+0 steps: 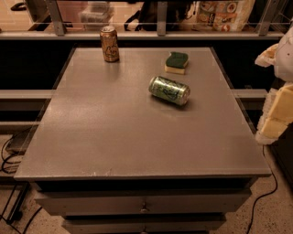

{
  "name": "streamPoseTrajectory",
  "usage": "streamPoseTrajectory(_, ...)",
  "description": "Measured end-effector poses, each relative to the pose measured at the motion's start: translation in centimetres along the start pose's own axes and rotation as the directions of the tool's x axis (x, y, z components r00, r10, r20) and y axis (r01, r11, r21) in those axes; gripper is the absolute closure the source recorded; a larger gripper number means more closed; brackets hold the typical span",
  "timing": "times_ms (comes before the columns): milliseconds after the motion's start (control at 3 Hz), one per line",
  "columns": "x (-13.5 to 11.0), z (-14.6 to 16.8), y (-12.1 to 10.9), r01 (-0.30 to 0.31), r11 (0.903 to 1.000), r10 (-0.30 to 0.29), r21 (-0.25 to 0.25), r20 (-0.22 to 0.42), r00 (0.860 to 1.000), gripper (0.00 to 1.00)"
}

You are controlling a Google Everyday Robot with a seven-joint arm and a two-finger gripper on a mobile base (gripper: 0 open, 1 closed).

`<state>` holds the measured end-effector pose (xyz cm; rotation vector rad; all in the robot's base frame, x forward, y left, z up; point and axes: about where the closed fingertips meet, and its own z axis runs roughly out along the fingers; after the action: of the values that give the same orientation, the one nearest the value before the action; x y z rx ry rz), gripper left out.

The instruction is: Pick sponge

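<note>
three things are set on the grey table top (114,137). the sponge (176,62) is found in the far right part of the top, laid flat with its dark green scouring layer upward and its pale yellow foam base beneath; it is touched by nothing. just nearer than it, and apart from it, a green drinks can (169,90) is laid on its side, its length turned at a slant across the table. a copper-brown drinks can (109,44) is stood upright near the far edge, towards the left, well apart from the sponge.

the gripper (276,116) is seen at the right border of the view, off the side of the table and well apart from the sponge. it is partly cut off by the border, and whether the claw is apart or together cannot be told.

below the front edge of the table a drawer front with a small knob (144,208) is shown. dark cables (7,155) are laid on the speckled floor at the left. behind the table, printed packets (224,13) are seen beyond a metal rail (161,18).
</note>
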<state>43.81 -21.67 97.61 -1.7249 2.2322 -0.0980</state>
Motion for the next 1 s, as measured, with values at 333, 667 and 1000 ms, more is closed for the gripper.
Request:
streamPoseTrajectory(333,-0.1,-0.1,-0.1,-0.001,1.0000,0.001,0.005,0.004,1.000,0.00)
streamPoseTrajectory(667,-0.9,0.3,-1.1,-0.024,0.9997,0.024,0.002,0.092,0.995,0.00)
streamPoseTrajectory(1000,-2.8,1.3,-3.4,-0.058,0.9982,0.053,0.014,0.235,0.971,0.00)
